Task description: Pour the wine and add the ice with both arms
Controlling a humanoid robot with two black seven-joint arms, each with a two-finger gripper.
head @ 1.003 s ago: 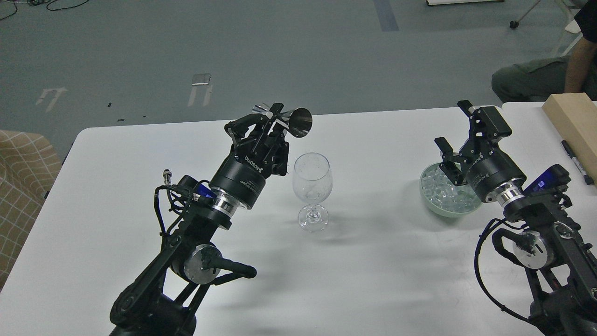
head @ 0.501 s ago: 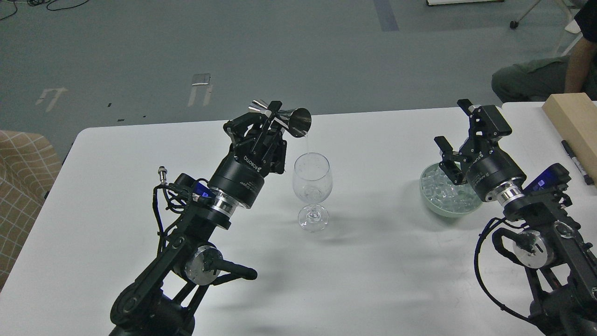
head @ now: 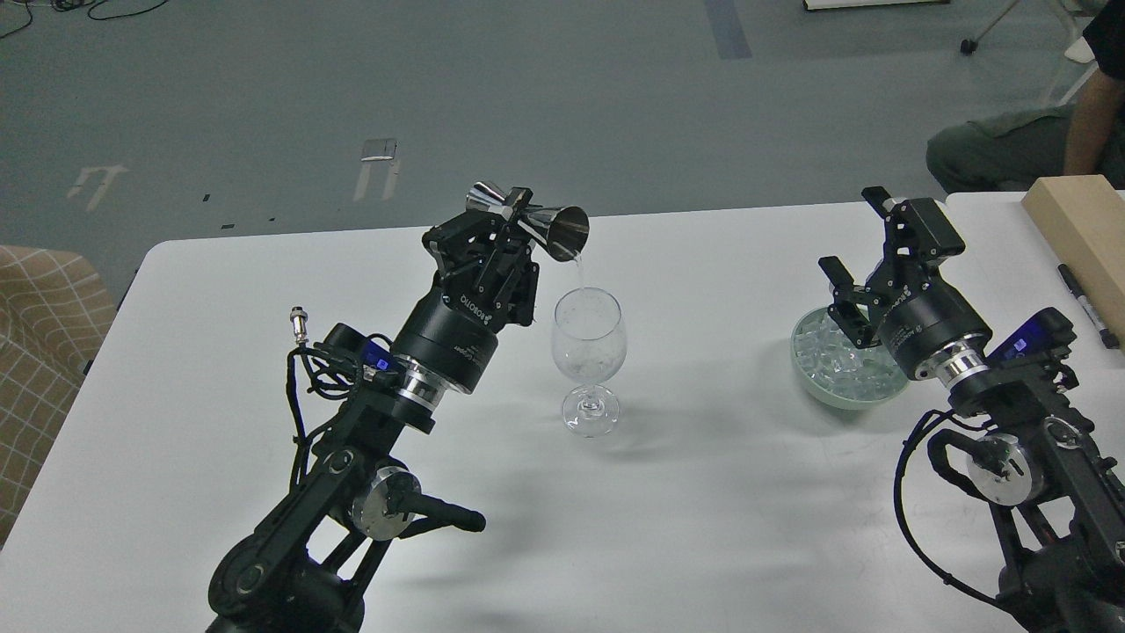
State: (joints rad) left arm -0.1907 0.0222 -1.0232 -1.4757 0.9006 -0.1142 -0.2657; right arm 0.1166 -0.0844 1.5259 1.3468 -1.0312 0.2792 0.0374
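Observation:
A clear wine glass (head: 589, 352) stands upright at the table's middle. My left gripper (head: 512, 213) is shut on a steel double-ended jigger (head: 549, 230), tipped on its side with its mouth above the glass. A thin clear stream runs from the jigger's lip down into the bowl of the glass. At the right, a pale green bowl (head: 839, 397) holds a heap of ice (head: 831, 356). My right gripper (head: 857, 242) hovers open just above the bowl, with nothing between its fingers.
A light wooden block (head: 1081, 233) and a black marker (head: 1085, 303) lie at the table's right edge. A person's arm and leg (head: 1019, 145) are beyond the far right corner. A checked chair (head: 39, 343) is to the left of the white table (head: 703, 492).
My left gripper has tilted the jigger further down; liquid began to pour into the glass. The right arm has hardly moved.

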